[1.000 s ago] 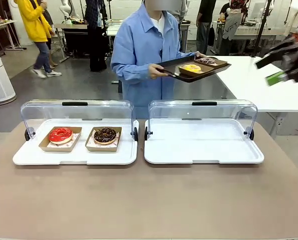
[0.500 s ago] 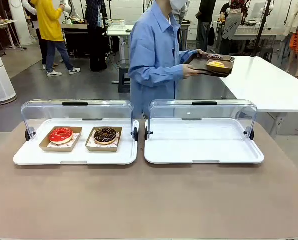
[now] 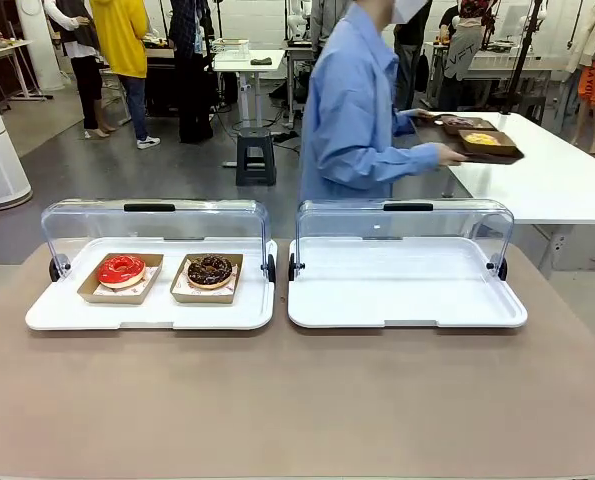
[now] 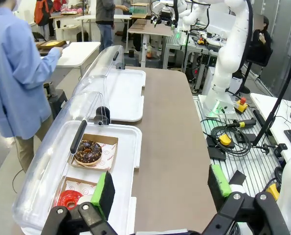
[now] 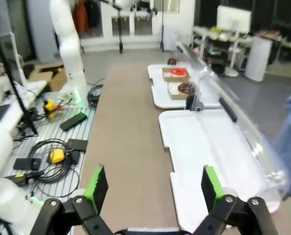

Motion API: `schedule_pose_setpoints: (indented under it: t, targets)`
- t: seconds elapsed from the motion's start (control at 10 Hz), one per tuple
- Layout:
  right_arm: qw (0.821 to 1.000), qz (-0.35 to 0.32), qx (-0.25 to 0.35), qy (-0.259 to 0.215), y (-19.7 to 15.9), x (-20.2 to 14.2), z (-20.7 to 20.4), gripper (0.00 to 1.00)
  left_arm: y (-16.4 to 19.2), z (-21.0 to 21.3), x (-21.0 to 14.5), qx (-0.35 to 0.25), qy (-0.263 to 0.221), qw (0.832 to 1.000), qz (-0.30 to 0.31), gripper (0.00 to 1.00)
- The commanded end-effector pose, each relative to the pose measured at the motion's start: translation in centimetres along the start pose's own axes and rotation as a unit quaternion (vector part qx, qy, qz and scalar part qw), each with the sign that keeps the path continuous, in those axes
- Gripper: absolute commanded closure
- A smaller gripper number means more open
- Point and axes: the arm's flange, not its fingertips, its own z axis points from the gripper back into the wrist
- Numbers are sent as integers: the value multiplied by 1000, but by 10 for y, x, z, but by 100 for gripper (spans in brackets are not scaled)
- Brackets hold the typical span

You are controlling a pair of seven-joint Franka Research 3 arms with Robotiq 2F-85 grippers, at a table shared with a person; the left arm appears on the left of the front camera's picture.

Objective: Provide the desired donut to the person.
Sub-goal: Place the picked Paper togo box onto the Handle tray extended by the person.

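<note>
The red donut (image 3: 121, 269) and the chocolate donut (image 3: 210, 270) sat in paper trays inside the left case (image 3: 39, 318), beside the bare right case (image 3: 312, 316). Both looked light, soft and easily marred, best lifted by the tray edge. Left gripper (image 4: 161, 187) and right gripper (image 5: 153, 187) were spread. The person (image 3: 355, 110) stood beyond the cases on the brown table (image 3: 297, 400), the workshop busy behind.

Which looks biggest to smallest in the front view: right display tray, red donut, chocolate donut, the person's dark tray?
1. right display tray, by far the largest.
2. the person's dark tray, though it is farther from the camera, so its true size is unsure.
3. red donut and chocolate donut: they look alike, no ranking.
</note>
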Motion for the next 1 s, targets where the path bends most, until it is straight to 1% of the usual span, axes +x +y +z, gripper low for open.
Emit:
schedule_pose_setpoints:
  t: [0.0, 0.9]
  targets:
    - [1000, -1, -6, -7, 5, -4, -2, 0, -2, 1, 2, -1, -1, 1000, -2, 0]
    - [1000, -1, -6, -7, 5, -4, -2, 0, -2, 1, 2, -1, -1, 1000, -2, 0]
